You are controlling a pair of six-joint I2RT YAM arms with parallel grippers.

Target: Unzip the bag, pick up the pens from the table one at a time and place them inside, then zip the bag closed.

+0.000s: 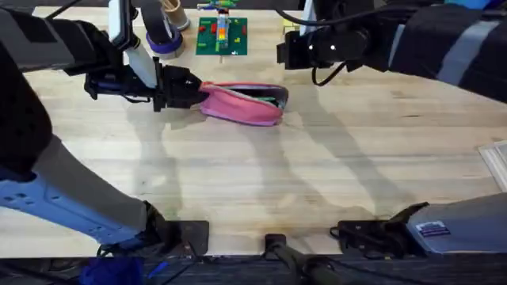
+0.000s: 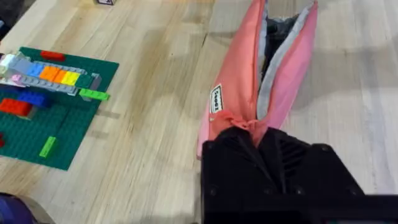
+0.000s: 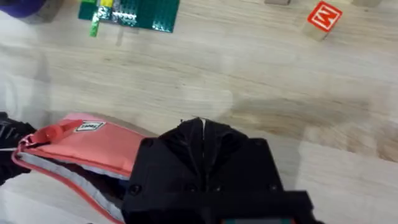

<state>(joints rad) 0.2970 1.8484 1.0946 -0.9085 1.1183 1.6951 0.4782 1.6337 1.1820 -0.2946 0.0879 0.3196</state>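
While the left gripper (image 1: 192, 89) pinches one end of the pink-red bag (image 1: 242, 103), the pouch lies unzipped near the far edge of the light wooden table (image 1: 261, 174), grey lining showing. A small white label on its side carries dark writing too small to read. The right gripper (image 3: 200, 124), fingers pressed together on nothing, hovers above the table beyond the bag. A green baseplate (image 1: 222, 36) with coloured bricks sits nearer the far edge; a red block (image 3: 323, 17) bears a white M.
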